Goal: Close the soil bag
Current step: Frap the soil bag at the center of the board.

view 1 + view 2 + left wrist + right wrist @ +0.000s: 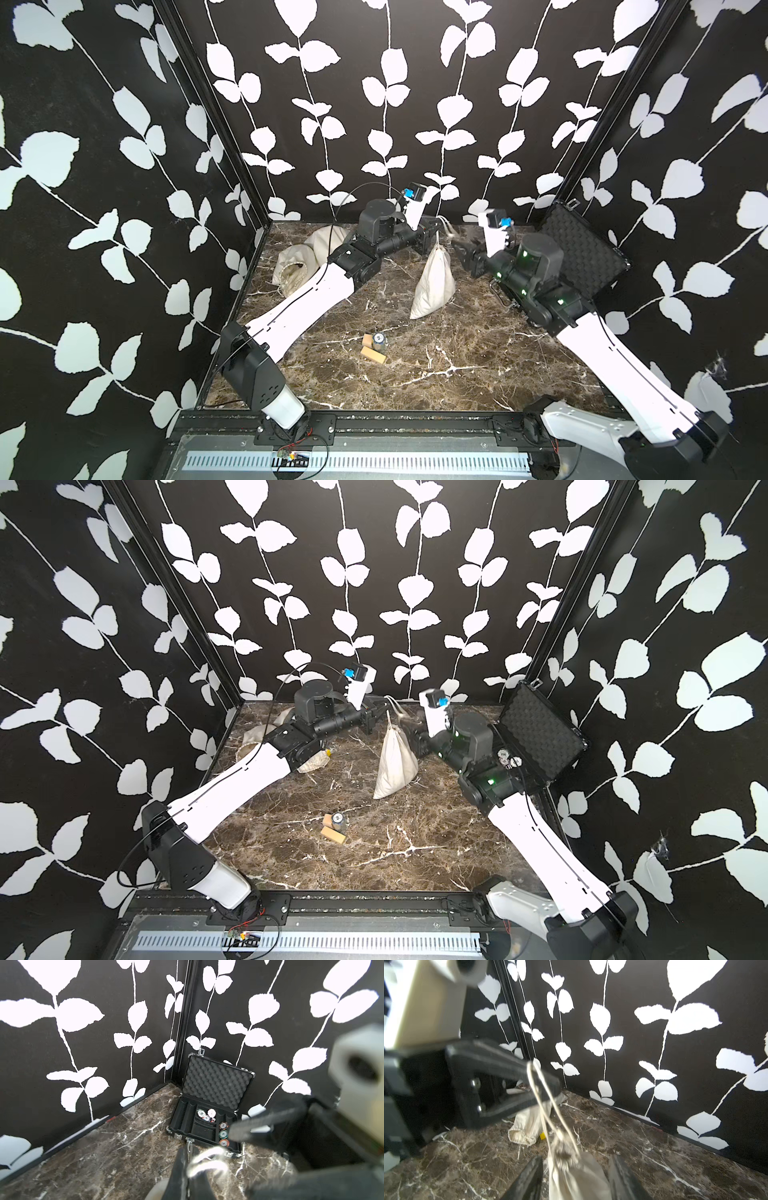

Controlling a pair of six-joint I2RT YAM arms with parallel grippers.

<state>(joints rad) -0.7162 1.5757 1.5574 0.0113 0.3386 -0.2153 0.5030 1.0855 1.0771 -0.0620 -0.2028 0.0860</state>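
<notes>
**Contents, front to back**

- Worktop: brown marble with white veins. It fills the lower middle of both top views.
- Wooden blocks: two, pale, lower centre of the frame and nearest the front edge.
- Can: small, metal, just beside the blocks.
- Soil bag: cream cloth, centre of the frame in both top views. Its base is on the worktop, and the body leans slightly and tapers up to a narrow, gathered neck.
- Drawstring: pale cord running up from the bag's neck, with a loop showing past the jaw tips.
- Left end effector: comes in from the left of the frame, just above the bag's neck. The jaws are pinched together on the drawstring.
- Right end effector: comes in from the right of the frame. The jaws are parted, with both fingertips still just to the right of the bag's neck. Contact with the cloth cannot be told.
- Second cloth bag: slumped, mouth open, at the upper left of the worktop, partly behind the left arm.
- Case: black, open, in the far right corner. Its foam-lined lid stands against the wall.
- Poker chips: in the case's tray.
- Walls: black with white leaf vines.
</notes>
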